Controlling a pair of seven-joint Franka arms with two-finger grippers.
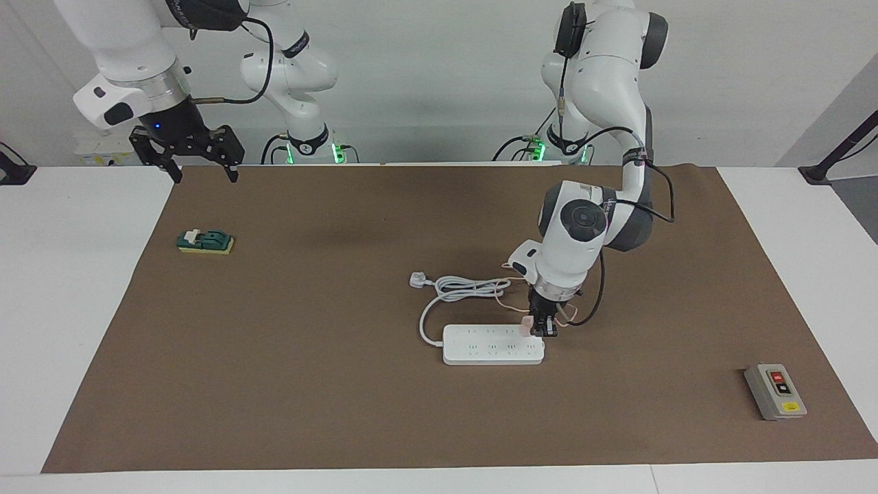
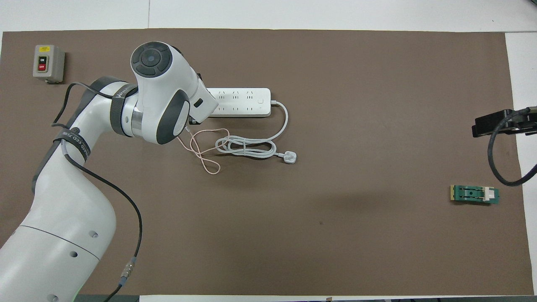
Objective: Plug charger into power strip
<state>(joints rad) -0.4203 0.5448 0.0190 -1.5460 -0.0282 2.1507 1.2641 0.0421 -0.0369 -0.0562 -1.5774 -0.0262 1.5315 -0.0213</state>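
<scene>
Right now your left gripper [image 1: 543, 328] is clamped on the charger [image 1: 527, 324], holding the small pink cube over the end of the power strip [image 1: 493, 344] that lies toward the left arm's end of the desk [image 1: 309, 343]. The strip lies flat near the middle of the brown mat, and its thick white cord [image 1: 461, 288] is coiled just nearer the robots, ending in a white three-pin plug [image 1: 418, 279].

You should expect the charger to be light and rigid, with smooth plastic faces that could twist between the fingers if the prongs meet the socket off-line. Hold it by two opposite flat sides of the cube, never by the thin pink cable [image 2: 204, 153], which is limp and loops loosely on the mat beside the white cord. The strip itself looks light enough to slide or tip under a slanted push, so press straight down.

You cannot see the prongs or the target socket: from above the left arm's wrist covers that end of the strip, and from across the desk the charger is too small to tell whether the prongs have entered.

Your right gripper [image 1: 199, 161] waits with fingers spread, above the mat's edge at the right arm's end.
</scene>
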